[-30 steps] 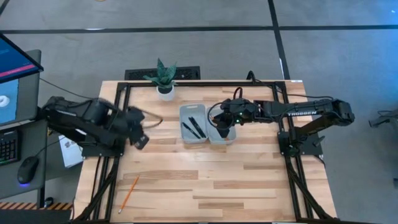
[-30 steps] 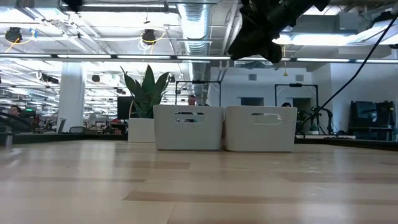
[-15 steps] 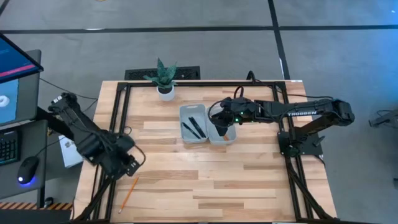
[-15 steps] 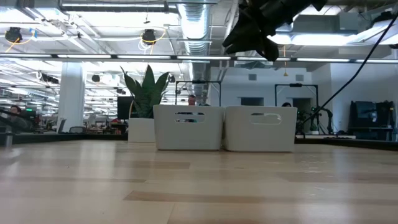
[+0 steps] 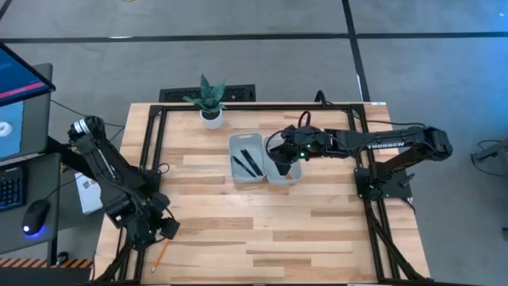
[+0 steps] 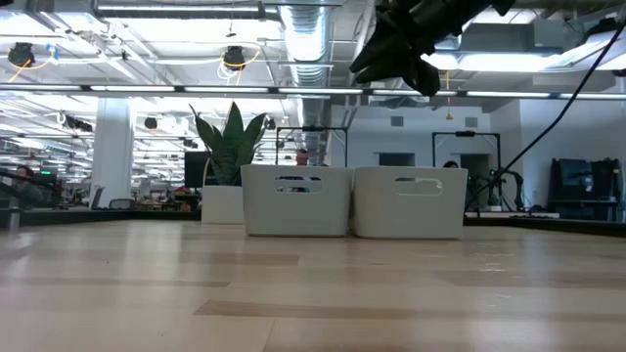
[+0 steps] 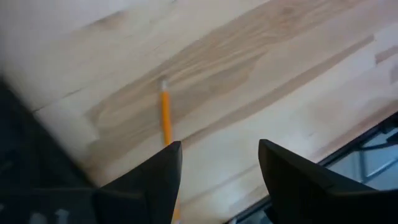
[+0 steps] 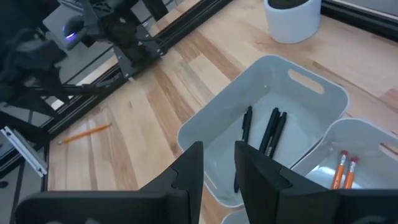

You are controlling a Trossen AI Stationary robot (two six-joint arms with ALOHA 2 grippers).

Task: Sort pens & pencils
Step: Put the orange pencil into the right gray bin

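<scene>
Orange pencil (image 7: pixel 165 118) on table, just ahead of open left gripper (image 7: pixel 217 180)

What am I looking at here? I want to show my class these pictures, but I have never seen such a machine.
Two robot arms work at a wooden table, sorting. One camera looks down from above, one sits at table height, one rides each wrist. The left pincer, open, hangs over the last orange pencil near the table's edge. The right pincer holds nothing over two white bins: one holds three black pens, the other two pencils. A potted plant stands behind.
</scene>
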